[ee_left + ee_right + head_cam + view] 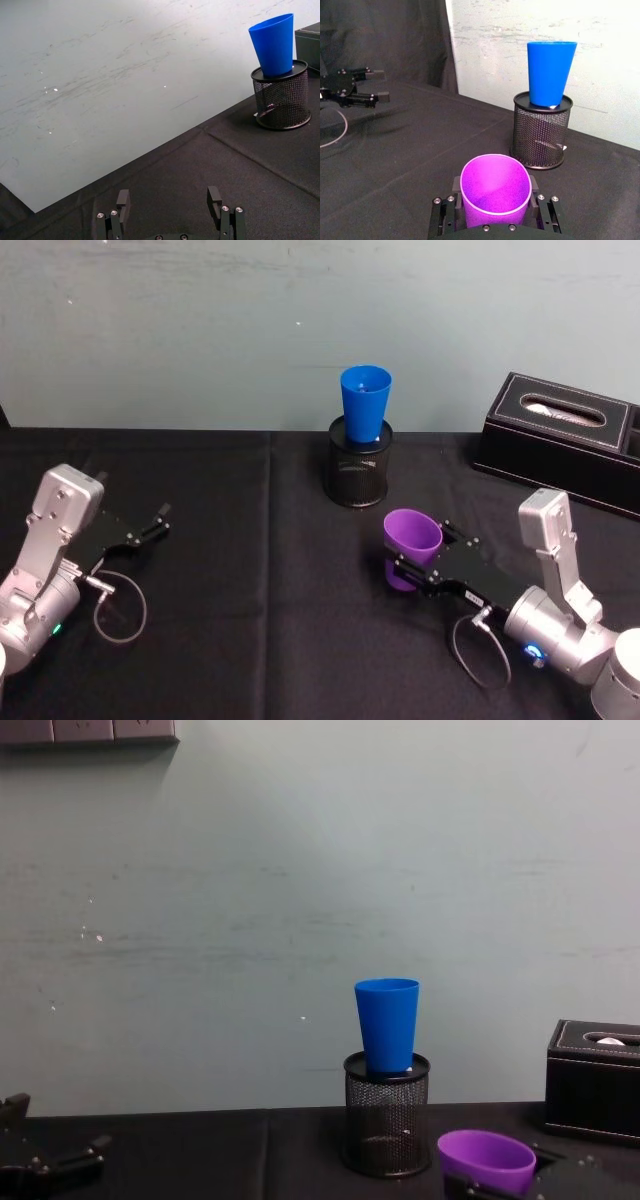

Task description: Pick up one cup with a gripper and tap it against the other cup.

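Tablecloth [250, 640]: right gripper [422, 552] around purple cup [411, 533]

Right hand [495, 204] grips purple cup [495, 186].

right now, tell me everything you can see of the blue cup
The blue cup is a smooth, bright blue tapered cup, plastic by its look, mouth up and wider than its base. It stands upright with its base resting on the top of the black mesh pen holder; only the holder touches it. The right gripper, jaws shut on the purple cup, is apart from it, nearer the robot; the left gripper rests open far left.
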Controlling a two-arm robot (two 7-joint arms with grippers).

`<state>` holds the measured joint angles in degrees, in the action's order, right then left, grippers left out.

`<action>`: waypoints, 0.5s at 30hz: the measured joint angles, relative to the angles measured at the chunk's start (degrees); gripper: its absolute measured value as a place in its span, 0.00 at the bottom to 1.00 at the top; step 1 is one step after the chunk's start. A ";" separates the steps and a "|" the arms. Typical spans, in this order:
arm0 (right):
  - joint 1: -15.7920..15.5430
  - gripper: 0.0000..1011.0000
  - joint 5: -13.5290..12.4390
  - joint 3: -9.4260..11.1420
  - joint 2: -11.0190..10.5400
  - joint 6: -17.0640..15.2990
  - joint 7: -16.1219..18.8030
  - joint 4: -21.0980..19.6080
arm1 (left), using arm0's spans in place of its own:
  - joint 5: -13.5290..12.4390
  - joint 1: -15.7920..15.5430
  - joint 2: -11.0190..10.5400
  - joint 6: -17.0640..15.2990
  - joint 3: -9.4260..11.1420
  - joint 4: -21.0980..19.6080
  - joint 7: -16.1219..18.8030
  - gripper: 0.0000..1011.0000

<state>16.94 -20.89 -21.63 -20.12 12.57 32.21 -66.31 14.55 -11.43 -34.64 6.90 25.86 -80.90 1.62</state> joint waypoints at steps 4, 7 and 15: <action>-0.22 0.73 -0.41 0.44 -0.03 -0.32 -0.04 -1.07 | 0.00 0.00 0.00 0.00 0.00 0.00 0.00 1.00; -0.59 0.73 -0.46 0.80 -0.19 -0.44 -0.56 -2.54 | 0.00 0.00 0.00 0.00 0.00 0.00 0.00 1.00; -2.41 0.73 -0.88 2.88 -0.58 -1.38 -3.79 -7.42 | 0.00 0.00 0.00 0.00 0.00 0.00 0.00 1.00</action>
<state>14.53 -21.77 -18.75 -20.70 11.19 28.42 -73.73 14.55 -11.43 -34.65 6.90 25.86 -80.90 1.62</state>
